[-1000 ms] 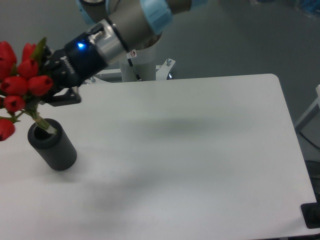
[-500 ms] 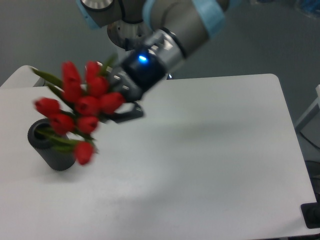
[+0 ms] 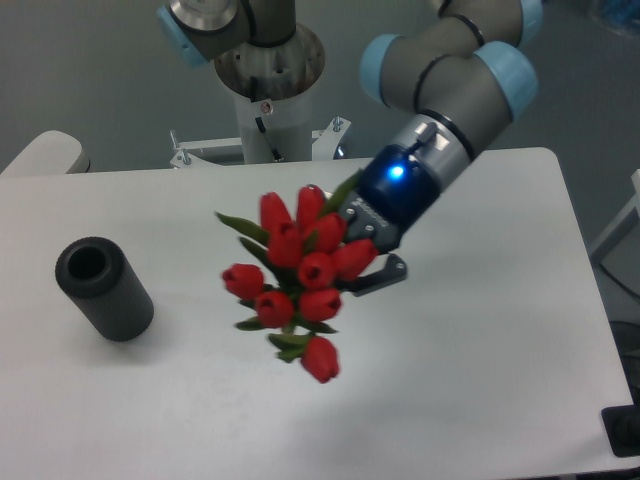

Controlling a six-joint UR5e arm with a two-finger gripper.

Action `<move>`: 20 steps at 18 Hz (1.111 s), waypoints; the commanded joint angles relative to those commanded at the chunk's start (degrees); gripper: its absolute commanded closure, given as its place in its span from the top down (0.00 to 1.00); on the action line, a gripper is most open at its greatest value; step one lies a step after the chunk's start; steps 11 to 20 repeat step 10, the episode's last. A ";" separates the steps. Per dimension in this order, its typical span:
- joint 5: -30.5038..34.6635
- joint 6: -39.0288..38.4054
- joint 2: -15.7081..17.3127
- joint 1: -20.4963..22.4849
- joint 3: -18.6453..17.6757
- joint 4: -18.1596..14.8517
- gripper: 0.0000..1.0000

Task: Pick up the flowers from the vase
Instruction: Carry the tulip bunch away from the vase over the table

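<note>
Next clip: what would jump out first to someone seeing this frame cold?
The red flowers, a bright bunch held in mid-frame above the white table by the pincer of the arm reaching in from upper right. After that, the dark vase at the left, its mouth empty and well apart from the bunch.

- you get even, soft light from overhead, with no glare on the white table [image 3: 480, 330].
- only faint, diffuse shadows lie under the flowers [image 3: 298, 275] and beside the vase [image 3: 103, 288].
- the picture is slightly soft, and the tulips are mildly blurred.
</note>
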 joint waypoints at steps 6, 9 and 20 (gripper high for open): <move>0.00 2.98 -0.71 0.97 -0.52 -0.09 0.36; 0.00 3.25 -0.62 1.06 -0.88 -0.09 0.36; 0.00 3.25 -0.62 1.06 -1.23 0.00 0.36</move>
